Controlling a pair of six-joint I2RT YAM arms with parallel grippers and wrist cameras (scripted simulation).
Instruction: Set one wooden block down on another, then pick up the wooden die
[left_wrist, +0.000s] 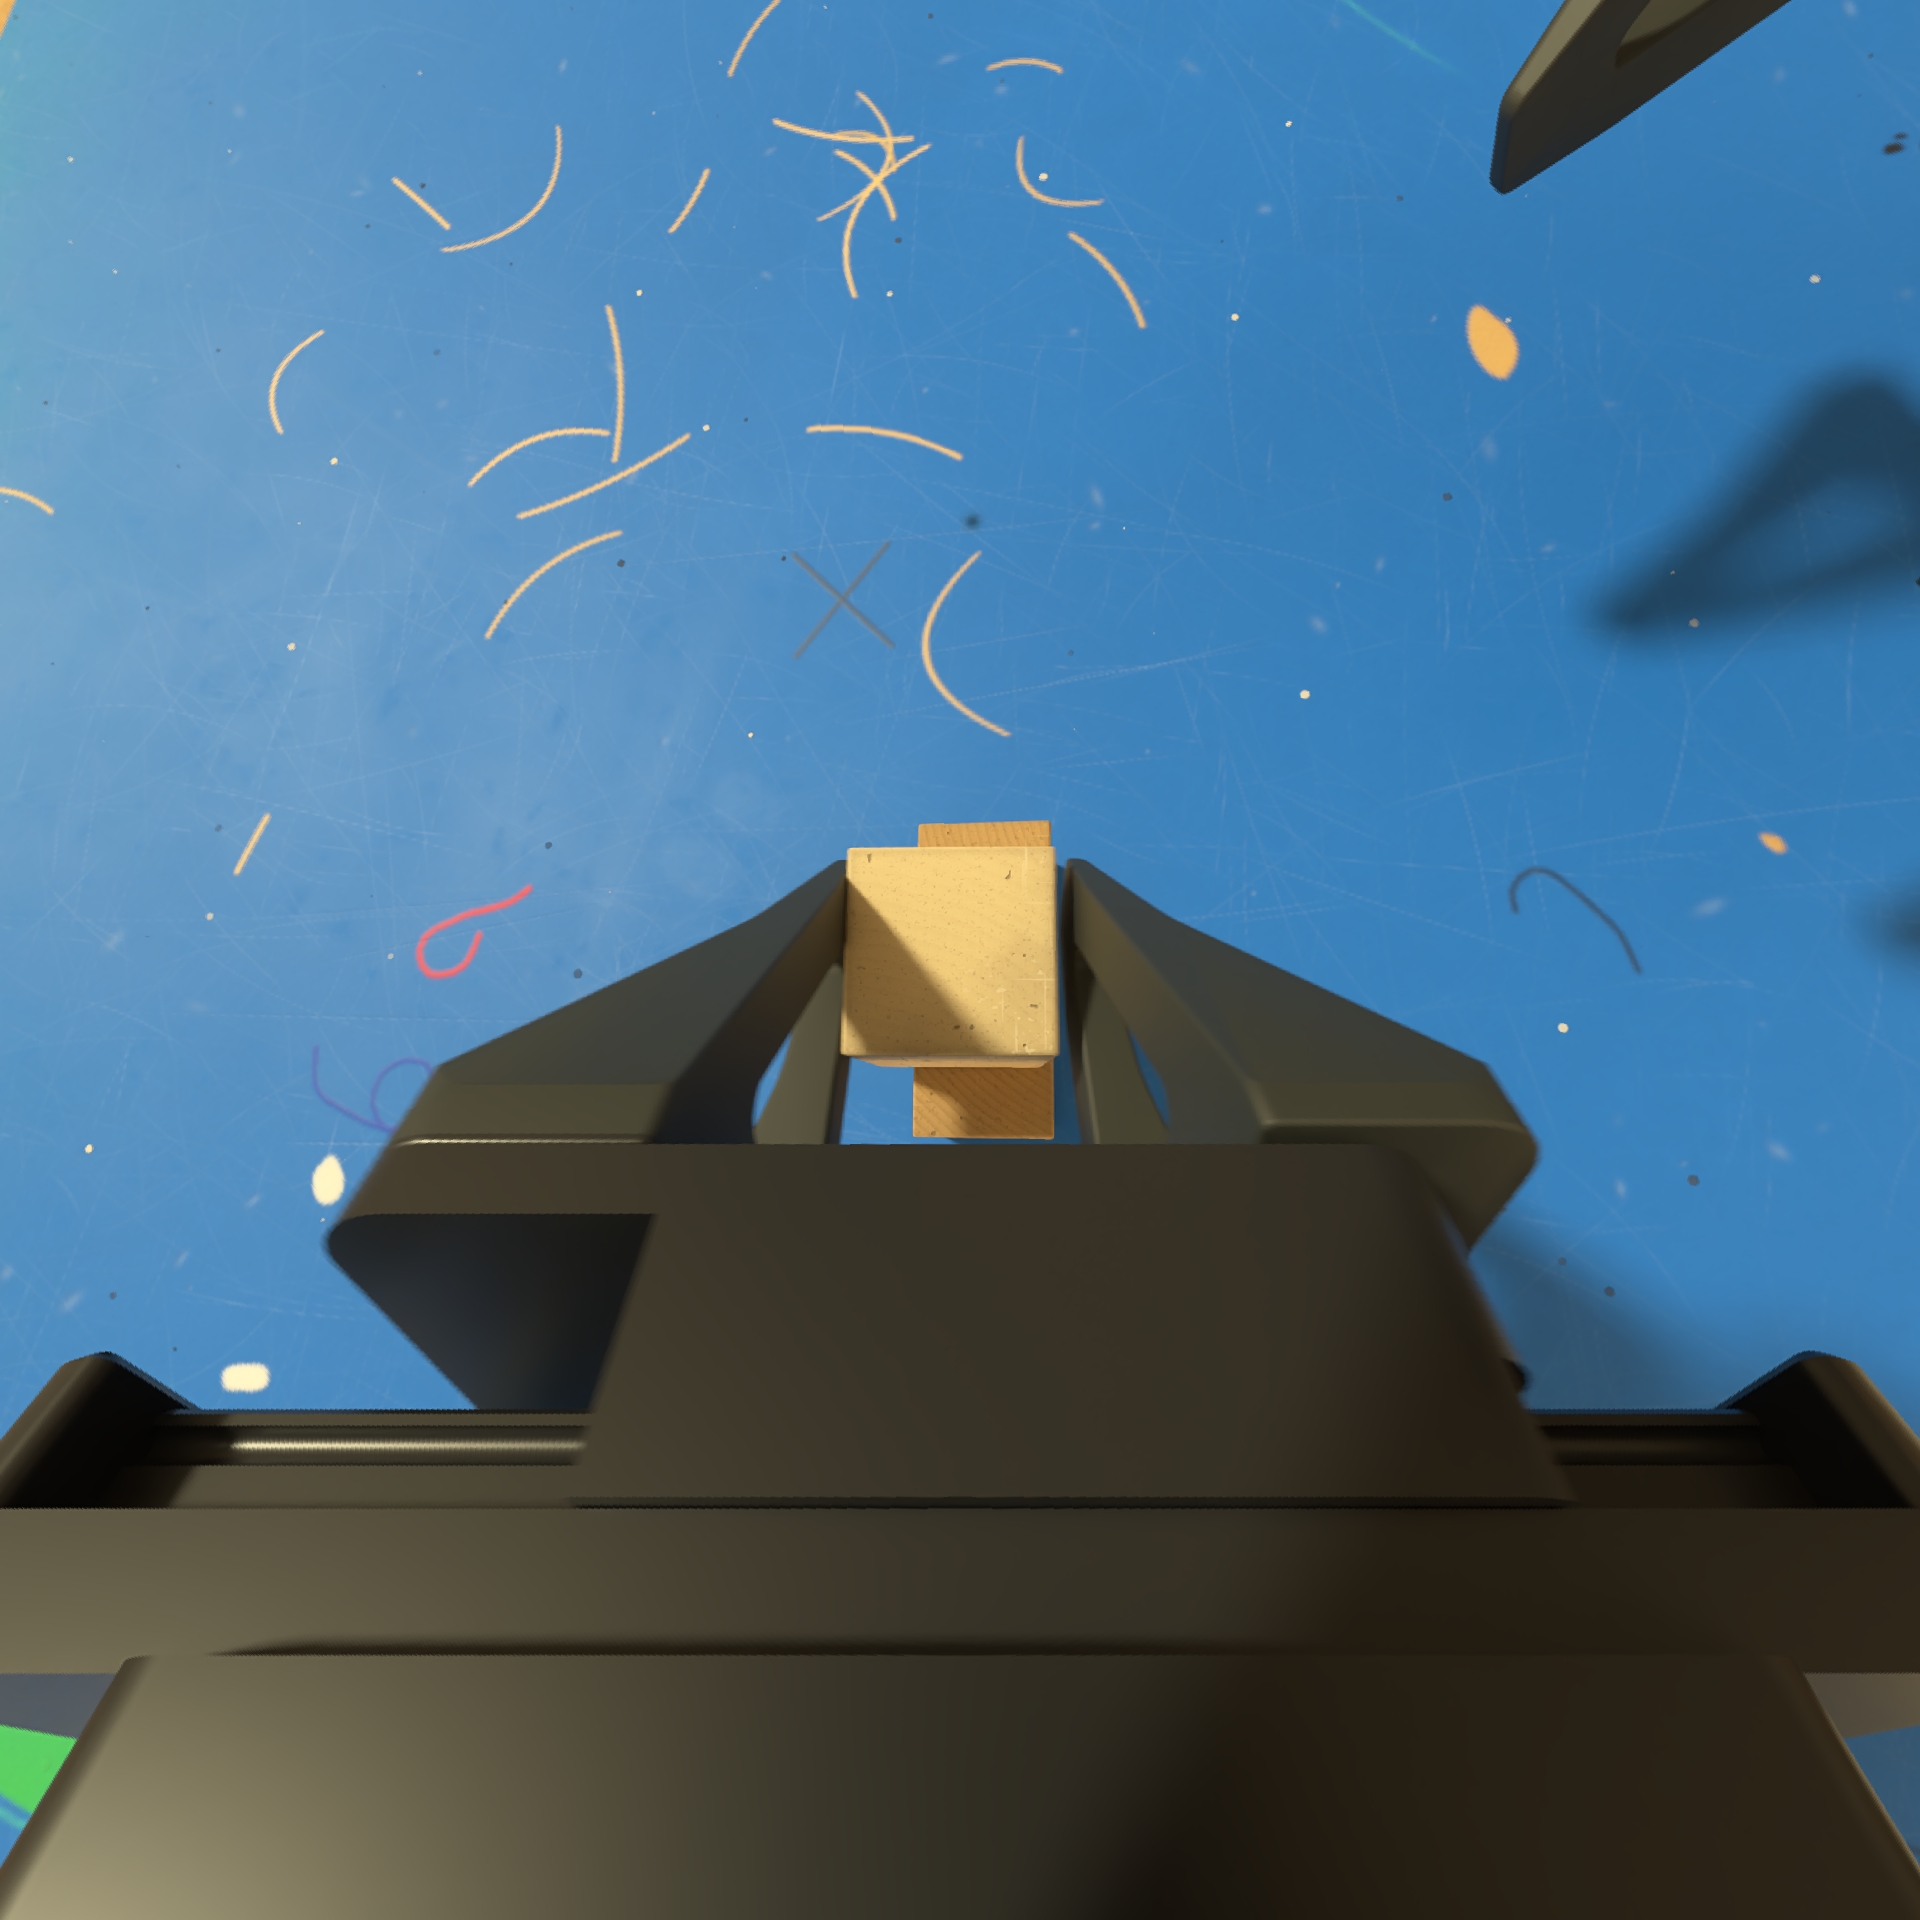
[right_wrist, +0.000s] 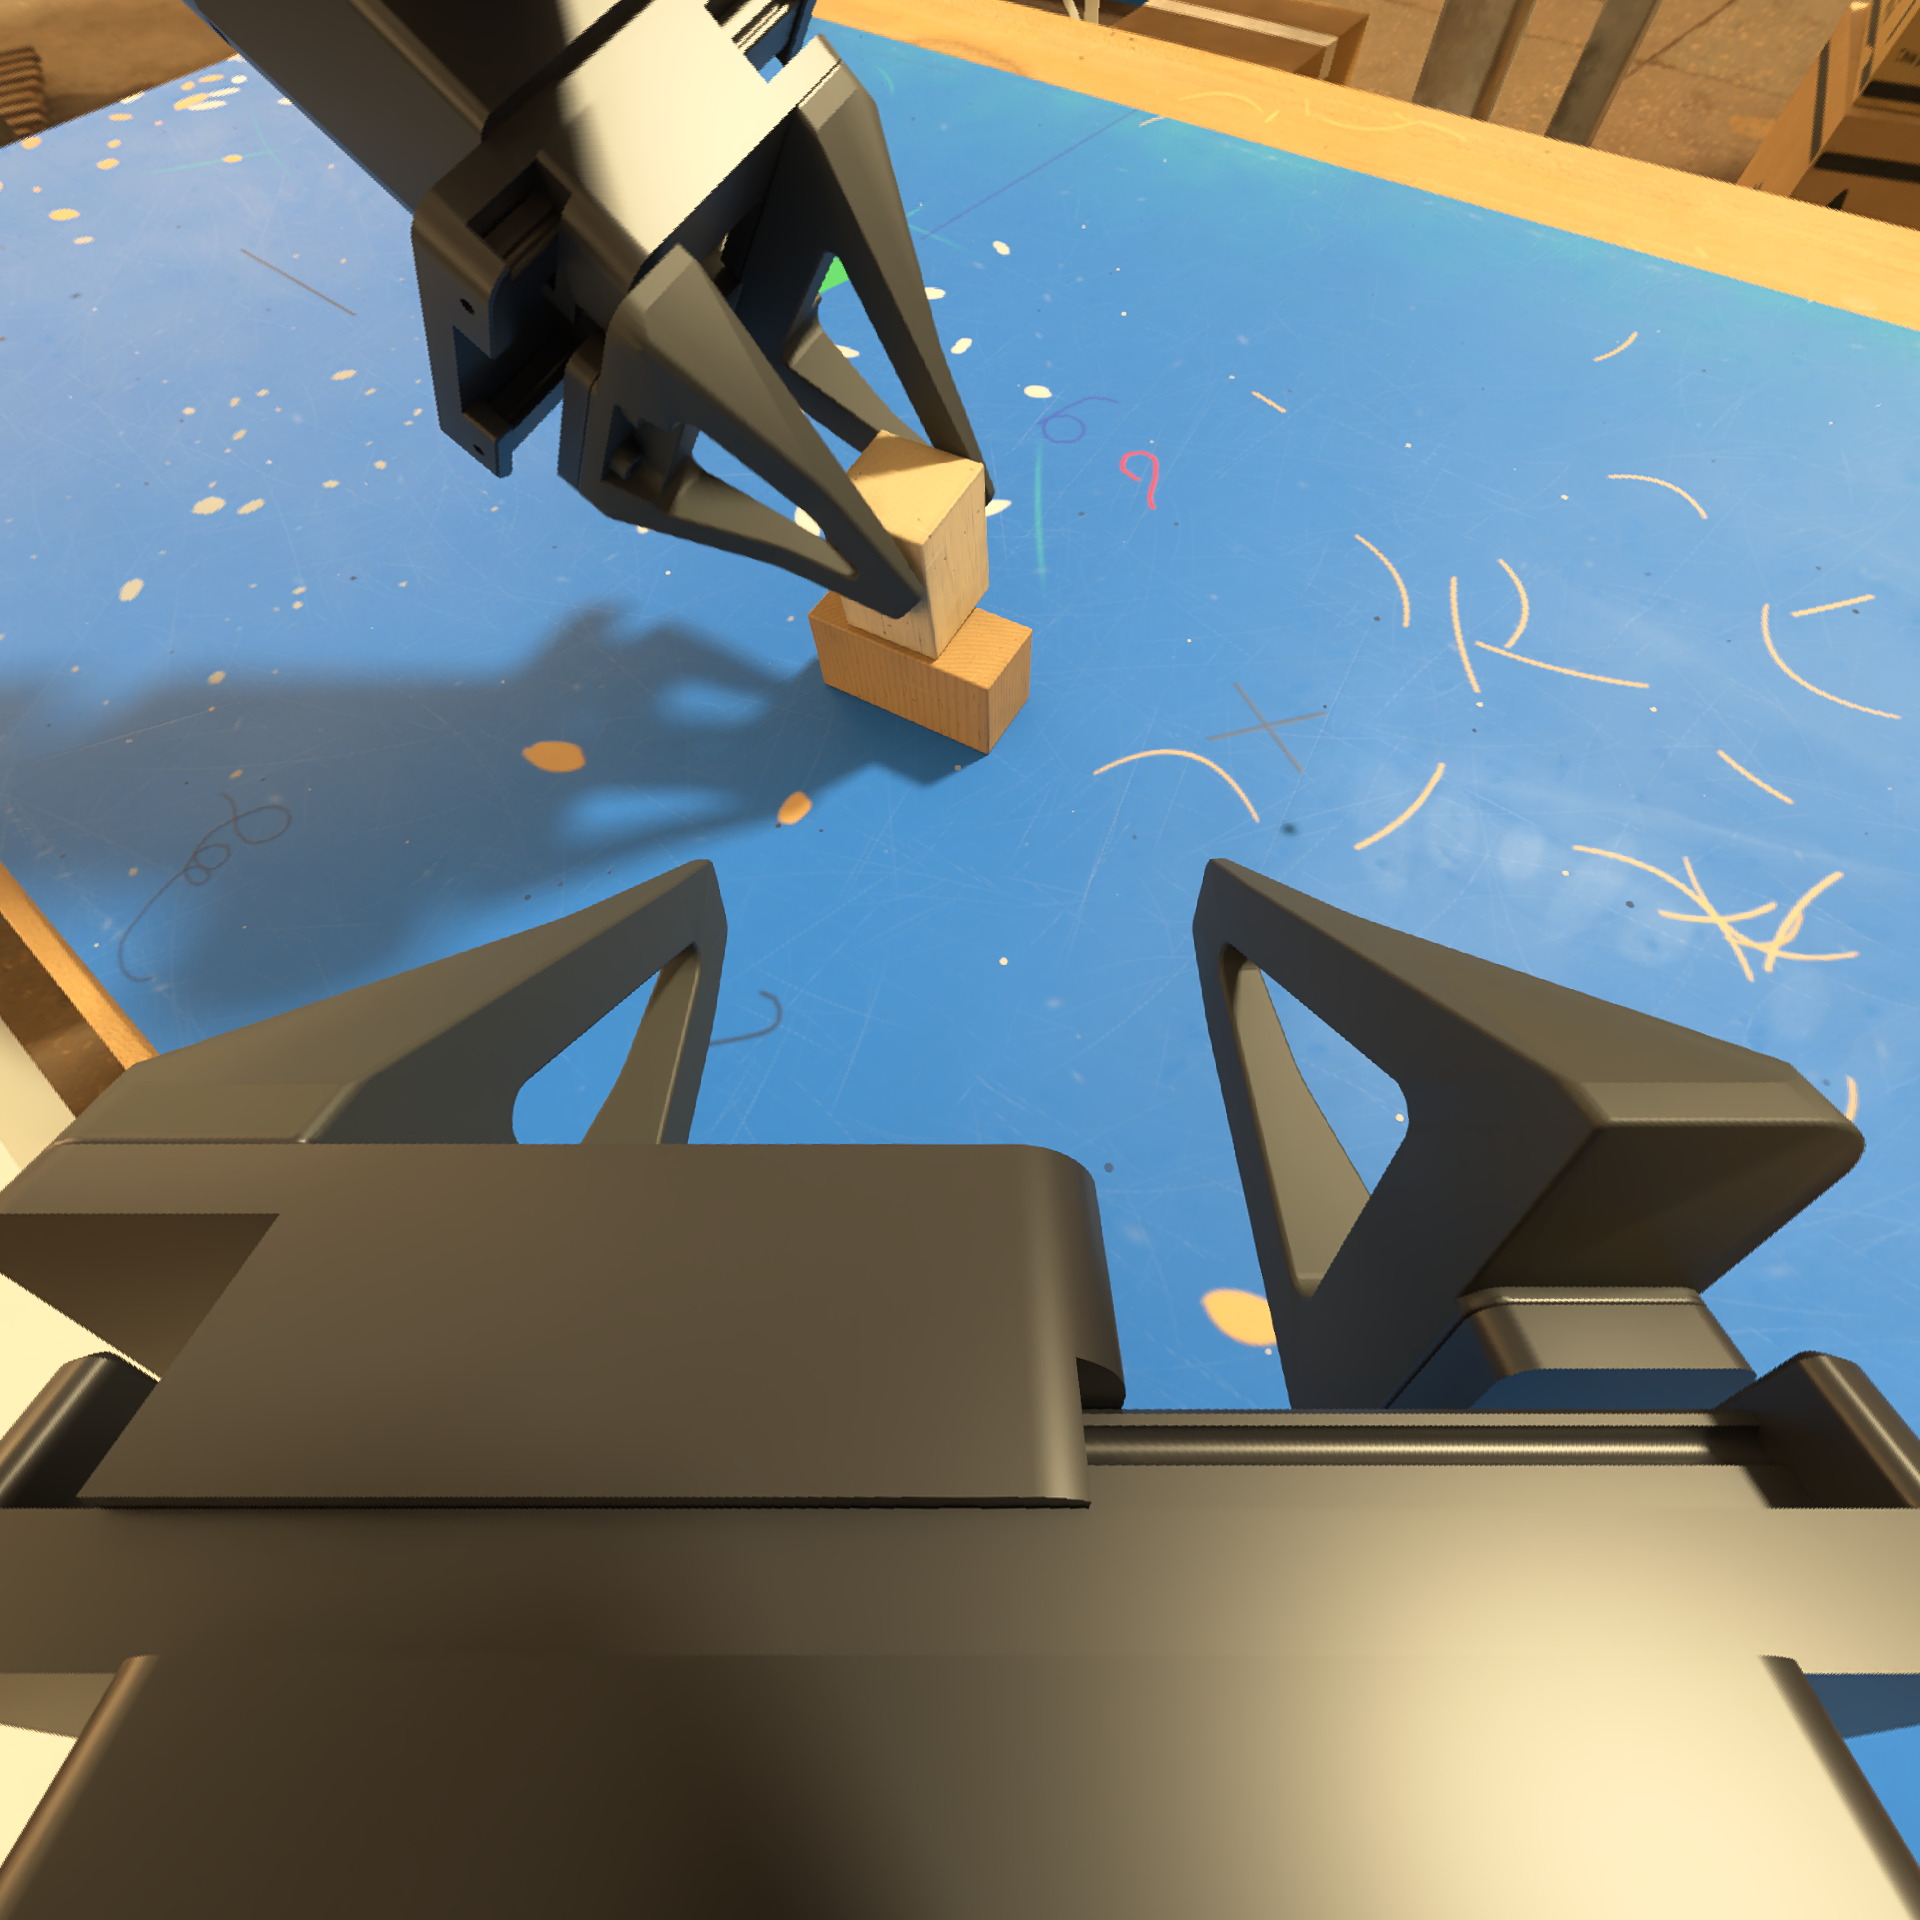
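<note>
My left gripper (left_wrist: 954, 883) is shut on a pale wooden block (left_wrist: 948, 951) and holds it on top of a darker orange-brown wooden block (left_wrist: 983, 1103) that lies on the blue mat. In the right wrist view the pale block (right_wrist: 928, 540) stands upright, resting on the darker block (right_wrist: 925, 675), with the left gripper (right_wrist: 940, 545) still clamped around it. My right gripper (right_wrist: 956, 883) is open and empty, hovering above the mat in front of the stack. No wooden die shows in either view.
The blue mat (right_wrist: 1351, 468) carries orange scribbles and paint spots. A wooden table edge (right_wrist: 1455, 177) runs along the far right side, another at the left (right_wrist: 62, 997). A tip of the right gripper's finger (left_wrist: 1579, 104) shows at the top right of the left wrist view.
</note>
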